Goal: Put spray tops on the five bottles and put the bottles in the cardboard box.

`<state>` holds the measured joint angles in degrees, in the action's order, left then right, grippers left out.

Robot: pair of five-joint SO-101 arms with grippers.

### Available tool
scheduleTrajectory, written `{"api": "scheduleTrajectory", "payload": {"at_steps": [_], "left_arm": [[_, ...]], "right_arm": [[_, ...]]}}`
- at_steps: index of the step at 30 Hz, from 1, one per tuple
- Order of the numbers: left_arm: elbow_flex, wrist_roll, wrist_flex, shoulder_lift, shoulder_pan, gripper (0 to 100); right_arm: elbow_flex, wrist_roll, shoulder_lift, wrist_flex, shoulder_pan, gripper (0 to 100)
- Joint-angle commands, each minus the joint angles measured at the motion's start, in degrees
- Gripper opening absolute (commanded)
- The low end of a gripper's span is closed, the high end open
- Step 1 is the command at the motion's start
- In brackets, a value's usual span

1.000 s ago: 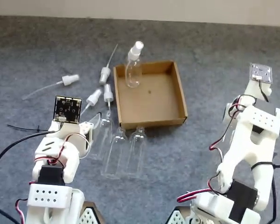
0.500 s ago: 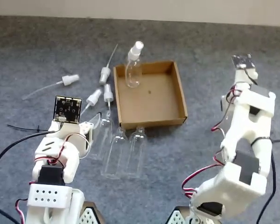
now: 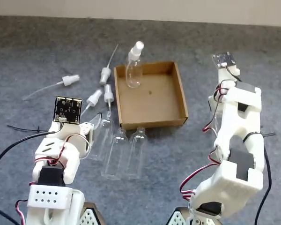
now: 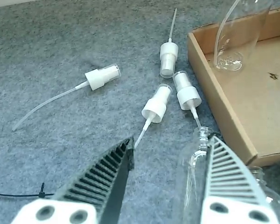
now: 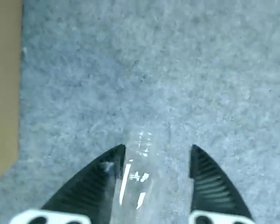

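1. Cardboard box (image 3: 152,124) sat open side up in the middle of the high view, on the grey worktop (image 3: 37,42).
2. A capped bottle (image 3: 133,70) leaned in the upper left corner of the box. Its white spray top reached out past the rim.
3. Four loose spray tops lay on the worktop to the left of the box. The far spray top (image 3: 71,79) lay in the upper left of the frame, apart from the others, trailing a long thin tube. The upper spray top (image 3: 105,74), the middle spray top (image 3: 94,97) and the near spray top (image 3: 108,93) lay close to the box's left wall.
4. Three clear bottles without tops lay side by side just below the box's front wall, necks towards it: the left bottle (image 3: 100,133), the centre bottle (image 3: 116,150) and the right bottle (image 3: 138,149).
5. The left gripper (image 4: 171,142) sat at the lower left of the high view, spread wide and holding nothing. The neck of the left bottle came just beside one finger; whether they touched could not be told.
6. The right gripper (image 5: 157,149), at the right of the high view beside the box, was opening over a bottle (image 5: 140,182). That bottle was clear and bore no top, and its neck pointed out past the fingertips over bare worktop.
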<state>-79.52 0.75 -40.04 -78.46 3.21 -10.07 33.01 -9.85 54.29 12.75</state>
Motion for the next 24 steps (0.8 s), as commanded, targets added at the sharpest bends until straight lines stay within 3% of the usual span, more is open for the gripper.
{"api": "scheduleTrajectory", "payload": {"at_steps": [1,7,13,24], "left_arm": [[0.3,0.4,0.0,-0.9,-0.7,23],[0.2,0.4,0.0,-0.9,-0.7,23],[0.2,0.4,0.0,-0.9,-0.7,23],[0.2,0.4,0.0,-0.9,-0.7,23]], "right_arm": [[1.9,-0.6,1.6,5.8,-0.2,23.9],[11.6,-2.5,4.0,20.7,-0.1,23.9],[8.4,-2.8,4.4,23.3,-0.2,23.9],[-2.6,-4.7,3.9,12.8,-0.1,23.8]]}}
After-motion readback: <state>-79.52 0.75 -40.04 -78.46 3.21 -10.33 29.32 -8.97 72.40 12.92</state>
